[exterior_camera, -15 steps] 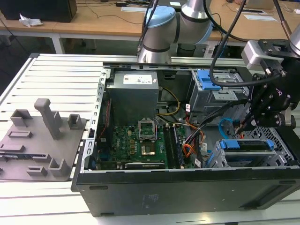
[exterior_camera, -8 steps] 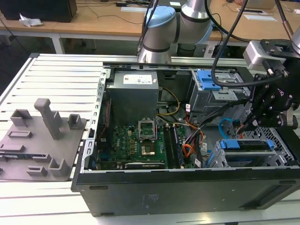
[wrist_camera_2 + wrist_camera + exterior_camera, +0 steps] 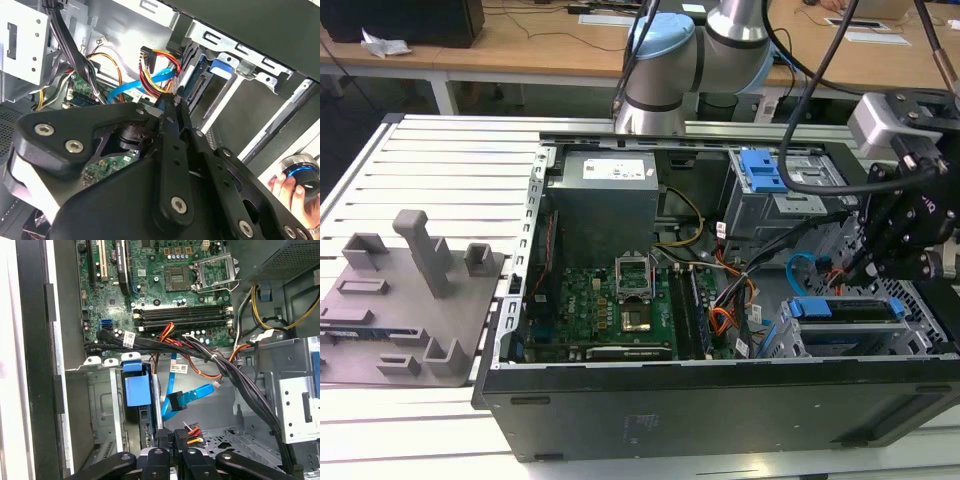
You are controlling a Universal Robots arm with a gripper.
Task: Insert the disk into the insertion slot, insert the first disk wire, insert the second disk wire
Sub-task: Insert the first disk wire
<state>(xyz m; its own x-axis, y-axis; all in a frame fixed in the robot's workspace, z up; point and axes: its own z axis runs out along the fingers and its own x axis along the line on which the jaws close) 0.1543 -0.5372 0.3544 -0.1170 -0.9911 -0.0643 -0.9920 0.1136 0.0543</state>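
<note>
The disk (image 3: pixel 845 310), in its bright blue carrier (image 3: pixel 136 387), sits inside the insertion slot (image 3: pixel 920 325) at the case's front corner on the exterior view's right. My gripper (image 3: pixel 868 268) hangs just above and behind it. In both wrist views its fingers (image 3: pixel 165 440) are shut on the black plug of the first disk wire (image 3: pixel 192 430), an orange, yellow and red bundle (image 3: pixel 160 65), close beside the drive's rear. The second disk wire (image 3: pixel 197 392), a flat light-blue cable (image 3: pixel 150 80) with a dark plug, hangs loose just beyond the fingertips (image 3: pixel 170 100).
The open case holds a green motherboard (image 3: pixel 620 290), a grey power supply (image 3: pixel 605 200) and a taller cage with a blue ribbed tab (image 3: pixel 765 175). Black cable bundles (image 3: pixel 220 365) cross near the bay. A grey fixture plate (image 3: pixel 410 290) lies left of the case. A hand (image 3: pixel 290 187) holds a knob.
</note>
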